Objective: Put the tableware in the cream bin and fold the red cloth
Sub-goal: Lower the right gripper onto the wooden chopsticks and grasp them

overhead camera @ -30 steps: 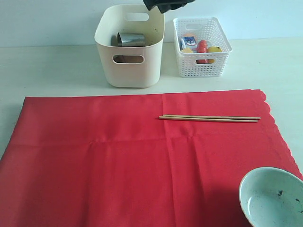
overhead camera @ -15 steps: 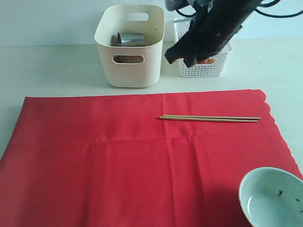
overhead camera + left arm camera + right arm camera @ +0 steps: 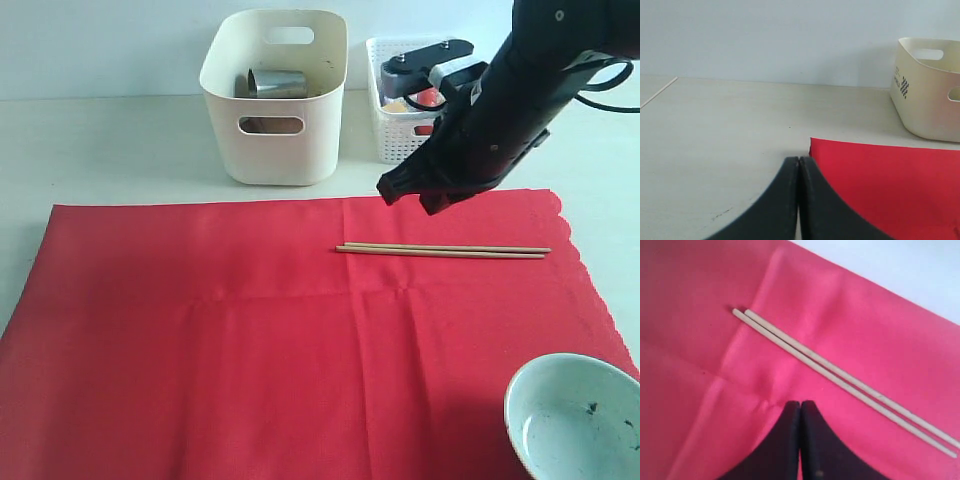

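Exterior view: right pincer (image 3: 408, 192) hangs over the far edge of the red cloth (image 3: 230, 330), tips pressed together, holding nothing, just beyond the chopsticks (image 3: 443, 250). The chopsticks lie side by side, touching, running left-right on the far right part of the cloth. Bowl (image 3: 572, 420) sits on the near right corner, partly cut off by the frame. Cream bin (image 3: 275, 150) stands on the table (image 3: 100, 140) beyond the cloth's far edge, steel cup (image 3: 272, 83) lying inside; white lattice basket (image 3: 400, 145) is just to its right. Left wrist view: left pincer (image 3: 798, 167) closed tip to tip, empty, well above bare table beside the cloth's far left corner, bin further off. Right wrist view: closed tips aim down at the cloth just beside the chopsticks, not touching them. Handling, my call: the sticks look light, stiff and smooth, likely to roll or split apart, and they lie flat on soft fabric. So the jaws need to open first, straddle both sticks near mid-length, and go low without nipping the cloth. The bowl looks hard and breakable, best taken by the rim. The cloth is limp, take it at the corners.
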{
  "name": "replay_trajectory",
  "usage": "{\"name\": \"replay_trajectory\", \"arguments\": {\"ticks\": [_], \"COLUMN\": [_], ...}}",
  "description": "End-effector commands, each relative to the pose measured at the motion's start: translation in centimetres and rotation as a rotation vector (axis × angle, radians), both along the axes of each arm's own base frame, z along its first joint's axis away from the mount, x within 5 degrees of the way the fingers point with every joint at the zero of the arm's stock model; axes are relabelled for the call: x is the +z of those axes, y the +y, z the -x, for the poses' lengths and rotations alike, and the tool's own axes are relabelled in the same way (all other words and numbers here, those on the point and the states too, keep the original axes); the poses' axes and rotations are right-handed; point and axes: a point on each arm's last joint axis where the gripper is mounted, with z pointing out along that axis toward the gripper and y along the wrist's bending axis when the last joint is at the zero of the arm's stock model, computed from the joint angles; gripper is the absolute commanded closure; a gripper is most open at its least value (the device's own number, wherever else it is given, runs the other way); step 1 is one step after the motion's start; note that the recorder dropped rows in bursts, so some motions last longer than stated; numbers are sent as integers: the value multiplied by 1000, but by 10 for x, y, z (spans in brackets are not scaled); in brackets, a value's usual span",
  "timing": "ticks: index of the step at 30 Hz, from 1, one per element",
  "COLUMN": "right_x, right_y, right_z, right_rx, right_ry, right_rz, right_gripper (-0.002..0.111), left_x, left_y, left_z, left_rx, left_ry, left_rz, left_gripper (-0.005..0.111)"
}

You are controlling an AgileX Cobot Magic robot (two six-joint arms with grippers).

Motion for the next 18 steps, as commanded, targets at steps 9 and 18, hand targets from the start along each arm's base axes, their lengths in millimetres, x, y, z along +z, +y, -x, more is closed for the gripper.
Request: {"name": "replay_trajectory", "arguments": {"ticks": [9,18], "right_x": [-1,-30], "right_y": [-6,-46], "right_z": [10,-38], "right_rx": [4,-75], "right_ry": [20,-10], "right_rz": [27,141], "right_gripper": [108,108], "left_x": [0,0], "left_y": [0,0], "left_z": [0,0], "left_rx": [-9,-9], "left_ry": [-9,-9], "left_rz": [-4,-4], "left_gripper": [104,104]}}
